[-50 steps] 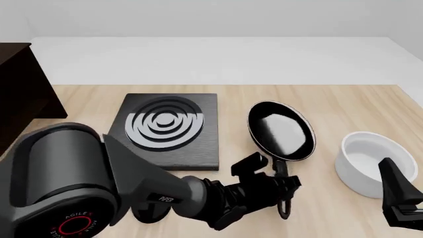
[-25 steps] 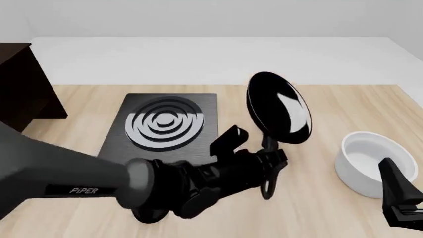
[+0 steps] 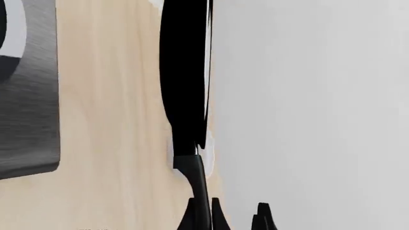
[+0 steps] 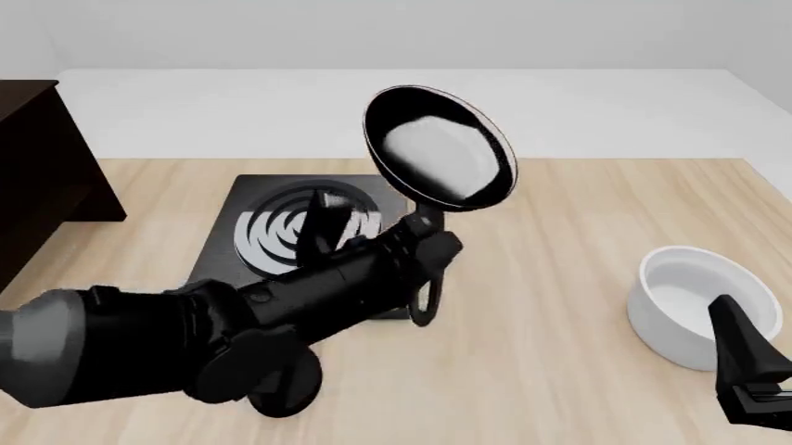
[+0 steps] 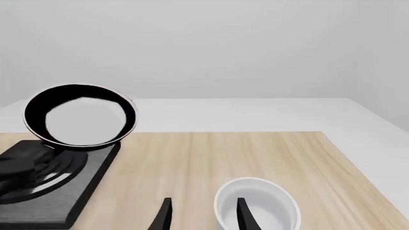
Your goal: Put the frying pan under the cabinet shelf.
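Lifted and swung leftward since the earlier frames, the frying pan (image 4: 439,158) now hangs in the air over the far right corner of the ringed black plate (image 4: 266,243). Left gripper (image 4: 415,248) clamps its handle, pan tilted just beyond the fingers. Cabinet (image 4: 44,176) stands far left. Right gripper (image 5: 203,215), jaws apart, hovers at the white bowl (image 4: 688,304).
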Controlling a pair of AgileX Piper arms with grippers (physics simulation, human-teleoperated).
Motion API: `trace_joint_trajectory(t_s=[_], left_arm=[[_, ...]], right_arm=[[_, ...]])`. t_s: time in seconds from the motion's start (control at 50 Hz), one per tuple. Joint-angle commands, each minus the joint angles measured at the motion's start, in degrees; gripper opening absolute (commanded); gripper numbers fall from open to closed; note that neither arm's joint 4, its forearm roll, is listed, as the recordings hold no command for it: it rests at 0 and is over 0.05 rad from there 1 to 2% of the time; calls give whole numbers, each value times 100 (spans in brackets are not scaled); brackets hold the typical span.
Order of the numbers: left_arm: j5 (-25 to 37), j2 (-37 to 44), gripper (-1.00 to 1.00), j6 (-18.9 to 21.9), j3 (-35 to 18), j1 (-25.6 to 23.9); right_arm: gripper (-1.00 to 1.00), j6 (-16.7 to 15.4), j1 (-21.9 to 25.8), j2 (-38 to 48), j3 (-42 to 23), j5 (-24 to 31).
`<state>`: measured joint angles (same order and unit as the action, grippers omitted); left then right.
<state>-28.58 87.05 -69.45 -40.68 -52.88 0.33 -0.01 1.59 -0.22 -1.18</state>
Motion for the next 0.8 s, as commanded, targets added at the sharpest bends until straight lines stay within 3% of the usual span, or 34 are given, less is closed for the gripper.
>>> trace_joint_trajectory(t_s=[0.02, 0.22, 0.32, 0.6, 0.64, 0.8], left_arm=[[-57, -1215, -100, -395, 672, 582], [24, -1925, -100, -683, 1211, 885], [-291, -2077, -100, -1004, 1732, 989], [-592, -2834, -100, -1383, 2567, 1398], [-1050, -2761, -100, -1702, 2860, 1495], [-2197, -2658, -100, -2290, 3698, 1958]], right_arm=[[100, 3, 6, 3, 0, -2], [100, 7, 11, 6, 0, -4], [100, -3, -5, -3, 0, 2], [100, -3, -5, -3, 0, 2], [100, -3, -5, -3, 0, 2], [100, -3, -5, -3, 0, 2]])
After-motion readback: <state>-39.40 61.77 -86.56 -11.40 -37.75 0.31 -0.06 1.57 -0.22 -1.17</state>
